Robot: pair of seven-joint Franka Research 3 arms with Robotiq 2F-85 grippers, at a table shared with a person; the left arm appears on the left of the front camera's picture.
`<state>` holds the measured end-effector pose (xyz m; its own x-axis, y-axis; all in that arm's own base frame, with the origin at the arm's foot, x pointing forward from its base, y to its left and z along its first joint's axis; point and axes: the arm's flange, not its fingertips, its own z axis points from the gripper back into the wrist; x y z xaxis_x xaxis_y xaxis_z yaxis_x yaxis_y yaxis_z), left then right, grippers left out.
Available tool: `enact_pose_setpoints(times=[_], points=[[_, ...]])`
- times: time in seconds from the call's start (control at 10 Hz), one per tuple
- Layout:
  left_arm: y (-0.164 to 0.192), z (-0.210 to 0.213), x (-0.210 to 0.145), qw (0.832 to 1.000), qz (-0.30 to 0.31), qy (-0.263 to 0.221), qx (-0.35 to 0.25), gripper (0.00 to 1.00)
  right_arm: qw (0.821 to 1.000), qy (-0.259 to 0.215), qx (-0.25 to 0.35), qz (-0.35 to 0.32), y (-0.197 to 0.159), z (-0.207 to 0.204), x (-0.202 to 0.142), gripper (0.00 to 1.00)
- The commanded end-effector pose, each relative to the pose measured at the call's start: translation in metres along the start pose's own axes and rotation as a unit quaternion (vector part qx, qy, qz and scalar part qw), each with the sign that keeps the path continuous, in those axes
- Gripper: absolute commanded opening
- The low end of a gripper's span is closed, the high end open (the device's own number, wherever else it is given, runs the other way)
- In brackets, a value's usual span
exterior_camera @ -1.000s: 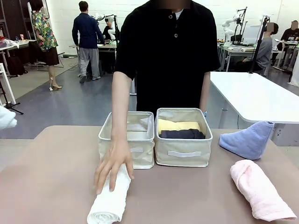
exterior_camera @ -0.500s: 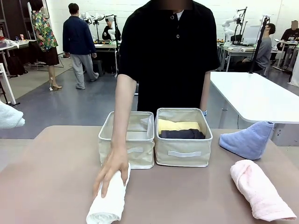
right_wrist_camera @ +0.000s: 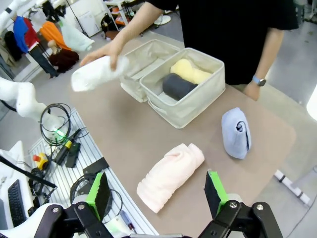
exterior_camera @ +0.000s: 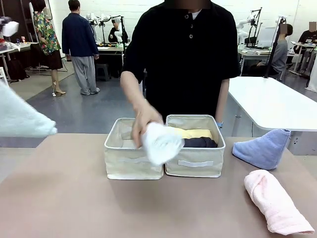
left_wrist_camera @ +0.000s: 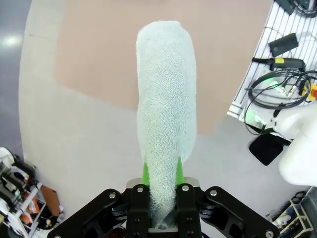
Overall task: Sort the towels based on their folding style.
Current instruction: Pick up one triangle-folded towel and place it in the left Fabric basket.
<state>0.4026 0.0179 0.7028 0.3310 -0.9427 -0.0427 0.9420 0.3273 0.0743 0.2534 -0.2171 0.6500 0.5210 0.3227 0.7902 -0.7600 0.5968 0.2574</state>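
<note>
My left gripper [left_wrist_camera: 161, 172] is shut on the narrow end of a pale teal towel [left_wrist_camera: 166, 94], holding it in the air off the table's left side; that towel [exterior_camera: 22, 119] enters the front view at the left edge. The person's hand holds a white roll [exterior_camera: 161, 143] over the two baskets. A yellow roll [exterior_camera: 190, 133] and a dark grey roll [exterior_camera: 200, 143] lie in the right basket [exterior_camera: 194, 168]. A light blue cone [exterior_camera: 262, 148] and a pink roll [exterior_camera: 277, 201] lie on the table's right. My right gripper [right_wrist_camera: 157, 194] hangs open, high above the pink roll [right_wrist_camera: 171, 173].
The left basket [exterior_camera: 131, 166] stands against the right one at the table's middle. The person stands right behind the baskets. A white table [exterior_camera: 277, 104] lies at the far right. Cables and a rack [right_wrist_camera: 64, 148] sit below the table's near edge.
The person has lifted the white roll off the table's front left and brought it up over the baskets. The teal towel has come farther into the front view from the left.
</note>
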Motion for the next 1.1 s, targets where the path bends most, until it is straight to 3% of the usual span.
enact_pose_setpoints(times=[0.0, 0.2, 0.3, 0.4, 0.9, 1.0], points=[[0.015, 0.032, 0.047, 1.000, -0.001, -0.004, -0.013, 0.18, 1.000, -0.012, 0.008, 0.007, -0.001, 0.001, 0.002, 1.00], [0.017, 0.035, 0.088, 0.999, 0.004, -0.024, -0.036, 0.18, 1.000, -0.012, 0.008, 0.007, -0.001, 0.001, 0.002, 1.00], [0.017, 0.028, 0.086, 0.999, 0.023, -0.025, -0.039, 0.18, 1.000, -0.012, 0.008, 0.007, -0.001, 0.001, 0.002, 1.00], [0.006, 0.022, 0.088, 1.000, -0.019, -0.011, -0.019, 0.18, 1.000, -0.012, 0.008, 0.007, -0.001, 0.001, 0.002, 1.00], [0.011, 0.023, 0.095, 1.000, -0.011, -0.015, -0.025, 0.18, 1.000, -0.012, 0.008, 0.007, -0.001, 0.001, 0.002, 1.00], [0.017, 0.027, 0.135, 0.998, -0.047, -0.043, -0.013, 0.18, 1.000, -0.012, 0.008, 0.007, -0.001, 0.001, 0.002, 1.00]])
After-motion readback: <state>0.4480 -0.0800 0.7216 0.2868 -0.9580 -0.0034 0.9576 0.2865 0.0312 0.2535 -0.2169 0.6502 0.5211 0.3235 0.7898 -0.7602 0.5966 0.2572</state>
